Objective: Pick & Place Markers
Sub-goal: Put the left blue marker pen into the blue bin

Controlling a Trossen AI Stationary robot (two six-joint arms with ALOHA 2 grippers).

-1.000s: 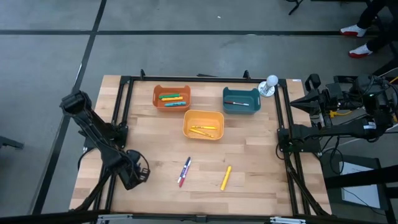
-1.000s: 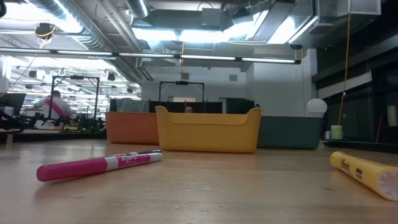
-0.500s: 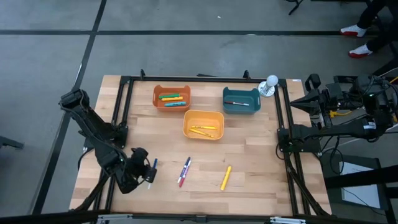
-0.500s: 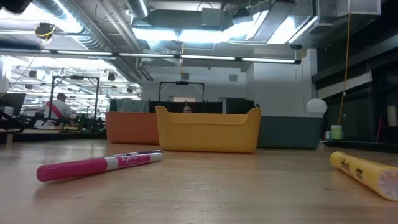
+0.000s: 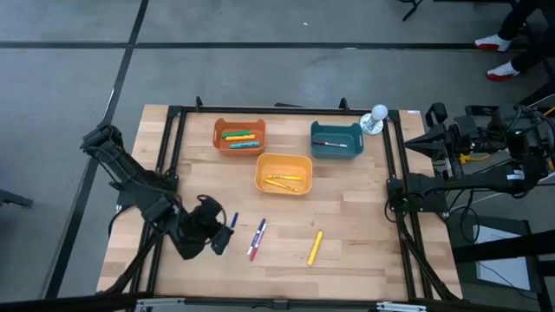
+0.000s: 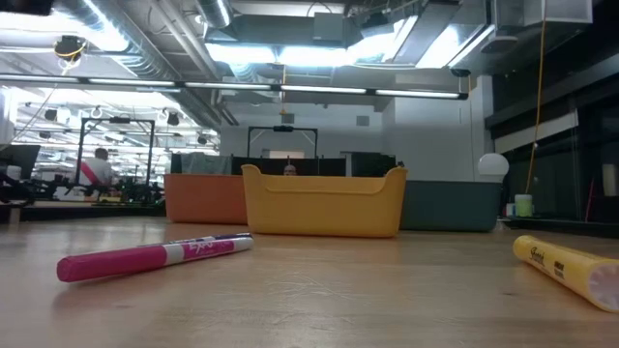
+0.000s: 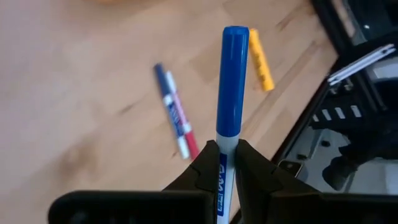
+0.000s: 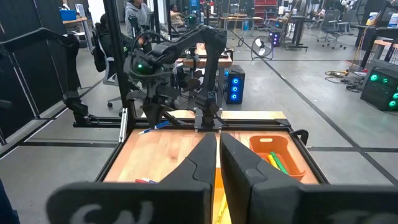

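Observation:
My left gripper (image 5: 218,232) hangs over the near-left part of the table, shut on a blue marker (image 5: 231,222). In the left wrist view that marker (image 7: 234,81) sticks out past the gripper (image 7: 229,155). A blue and a pink marker (image 5: 257,238) lie side by side on the wood just right of it, and a yellow marker (image 5: 315,247) lies farther right. The low view shows the pink marker (image 6: 155,256) and the yellow marker (image 6: 571,271) lying flat. My right gripper (image 8: 218,155) waits shut beyond the table's right edge. My left gripper pinches the blue marker by its white barrel (image 7: 224,177), below the blue cap, between the two fingers (image 7: 207,167). The marker runs along the fingers and juts out ahead of them, cap end first, toward the table's right and far side. It is clear of the table.
Three bins stand in the far half: an orange bin (image 5: 239,135) and a yellow bin (image 5: 284,172) with markers in them, and a teal bin (image 5: 336,139) with one marker. A white ball on a stand (image 5: 378,114) sits at the far right. A black frame (image 5: 173,156) rims the table.
My left gripper has travelled toward the table's right edge, nearing the blue and pink pair. The blue marker, unseen a second ago, now shows ahead of the fingers and has swung round toward the far right.

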